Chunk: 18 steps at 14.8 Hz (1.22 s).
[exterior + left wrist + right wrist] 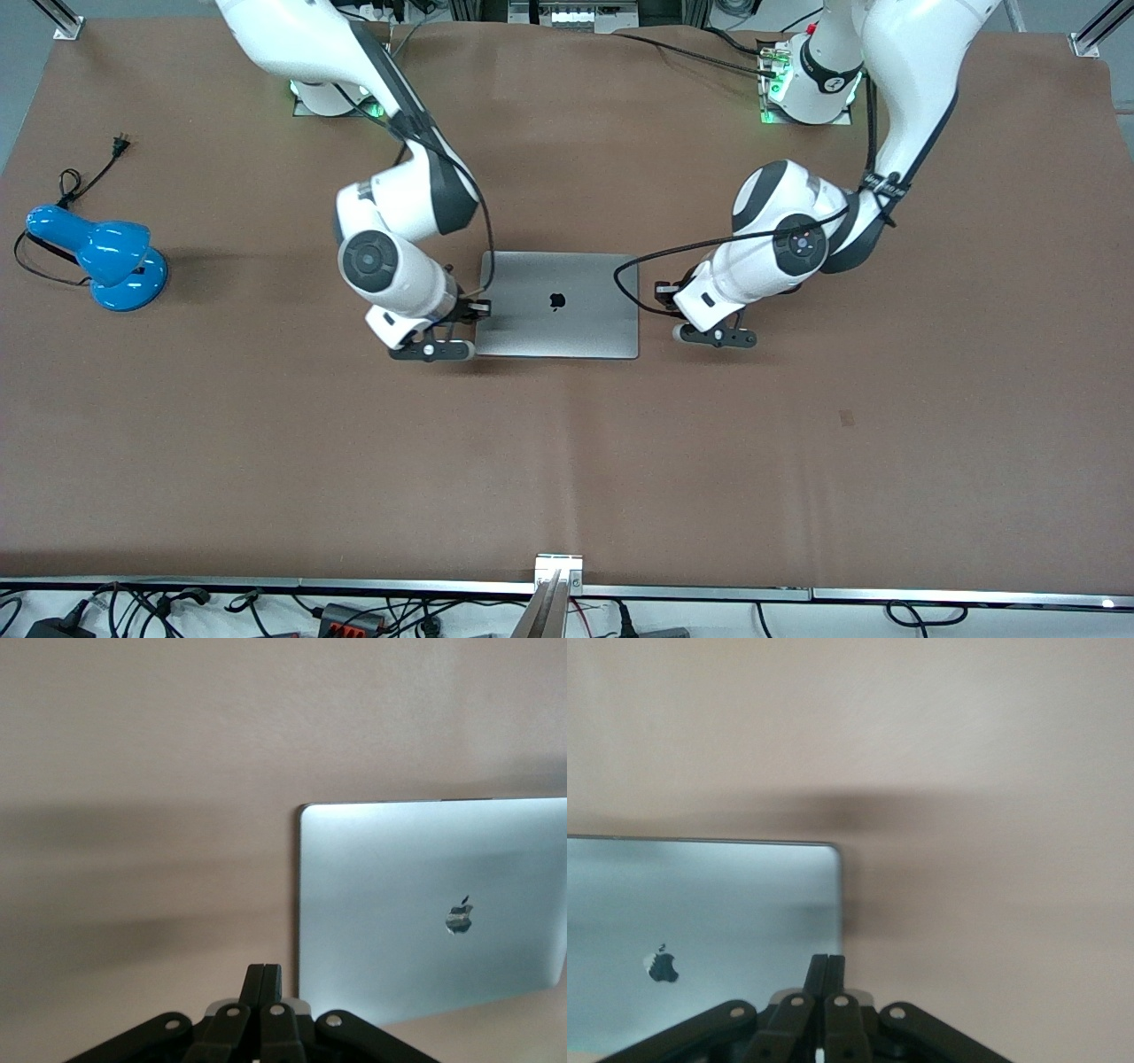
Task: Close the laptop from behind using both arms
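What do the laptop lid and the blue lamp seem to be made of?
Laptop lid: probably brushed or matte metal, judging by its even silver-grey surface with soft, diffuse sheen and a dark inlaid logo. Lamp: glossy blue plastic or painted metal, with sharp bright highlights; which one is unclear.

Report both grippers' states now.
Left gripper: shut, empty, beside the closed laptop.
Right gripper: shut, empty, at the laptop's edge.

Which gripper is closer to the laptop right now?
Right. The right gripper sits at the closed laptop edge toward the right arm's end; the left gripper is just off the edge at the left arm's end.
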### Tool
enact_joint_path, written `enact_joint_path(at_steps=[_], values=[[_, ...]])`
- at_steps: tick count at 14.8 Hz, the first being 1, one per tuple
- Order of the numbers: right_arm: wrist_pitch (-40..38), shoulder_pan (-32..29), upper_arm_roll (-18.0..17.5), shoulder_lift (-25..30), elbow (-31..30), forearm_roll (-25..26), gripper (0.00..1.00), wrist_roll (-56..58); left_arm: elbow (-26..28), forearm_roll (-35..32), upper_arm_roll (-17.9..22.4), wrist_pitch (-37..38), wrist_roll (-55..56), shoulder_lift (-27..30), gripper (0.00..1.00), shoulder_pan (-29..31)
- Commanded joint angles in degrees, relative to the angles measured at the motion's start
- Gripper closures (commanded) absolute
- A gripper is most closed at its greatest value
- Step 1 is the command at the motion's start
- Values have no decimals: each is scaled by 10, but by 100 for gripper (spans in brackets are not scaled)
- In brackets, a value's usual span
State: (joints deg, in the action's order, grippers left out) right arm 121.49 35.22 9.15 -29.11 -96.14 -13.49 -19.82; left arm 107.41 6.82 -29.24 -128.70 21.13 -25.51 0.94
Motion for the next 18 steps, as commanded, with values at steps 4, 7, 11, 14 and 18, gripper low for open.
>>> enact_joint_path(at_steps=[4, 7, 11, 14, 18], values=[[-78, -2, 42, 83, -5, 59, 100, 11, -75, -15, -2, 212, -14, 102, 100, 54], [-121, -3, 58, 95, 23, 78, 81, 25, -99, -7, -6, 289, -107, 138, 100, 117], [-172, -21, 72, 91, 95, 89, 0, 23, -99, -6, -3, 349, -123, 204, 100, 152], [-199, -48, 90, 92, 141, 89, 0, 25, -99, -6, -4, 374, -159, 225, 100, 188], [-214, -105, 89, 95, 173, 87, 0, 25, -99, -6, -3, 407, -172, 263, 99, 206]])
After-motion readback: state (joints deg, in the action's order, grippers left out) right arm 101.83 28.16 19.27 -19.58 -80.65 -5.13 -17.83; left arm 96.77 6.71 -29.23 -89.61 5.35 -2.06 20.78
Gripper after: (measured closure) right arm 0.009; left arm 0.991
